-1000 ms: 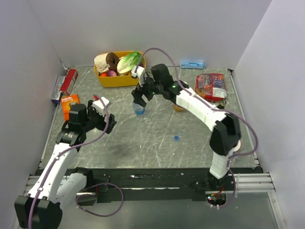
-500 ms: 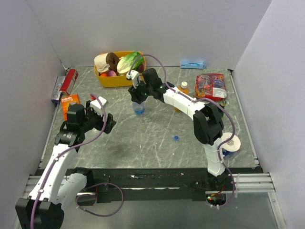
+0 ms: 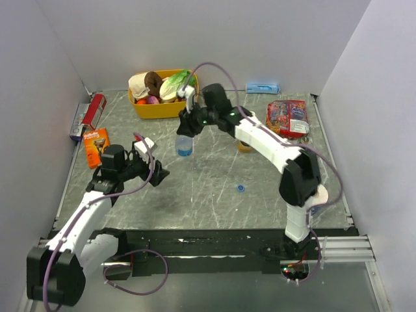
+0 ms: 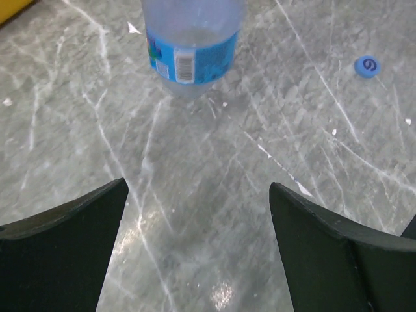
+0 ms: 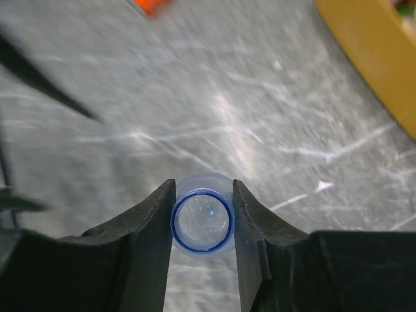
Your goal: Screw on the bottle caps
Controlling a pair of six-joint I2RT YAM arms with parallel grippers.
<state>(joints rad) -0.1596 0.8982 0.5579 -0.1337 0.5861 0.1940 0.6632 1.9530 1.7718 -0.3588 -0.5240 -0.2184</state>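
Note:
The clear water bottle (image 3: 184,144) with a blue label (image 4: 190,57) is held uncapped at the middle of the table. My right gripper (image 3: 186,127) is shut on its neck from above; in the right wrist view the fingers press both sides of the blue-ringed open mouth (image 5: 202,221). A small blue cap (image 3: 241,188) lies loose on the table to the right, also seen from the left wrist (image 4: 367,65). My left gripper (image 3: 156,170) hangs open and empty (image 4: 197,185) to the left of the bottle, pointing at it. The orange bottle (image 3: 244,147) is mostly hidden behind my right arm.
A yellow basket (image 3: 156,107) of food stands at the back. An orange box (image 3: 96,144) and a red tube (image 3: 96,107) lie along the left wall. A snack packet (image 3: 288,117) lies at the back right, and a round can (image 3: 320,193) peeks from behind my right arm.
My right gripper has shut on the water bottle's neck and the bottle has shifted slightly left. My left gripper has moved right, toward the bottle, still open.

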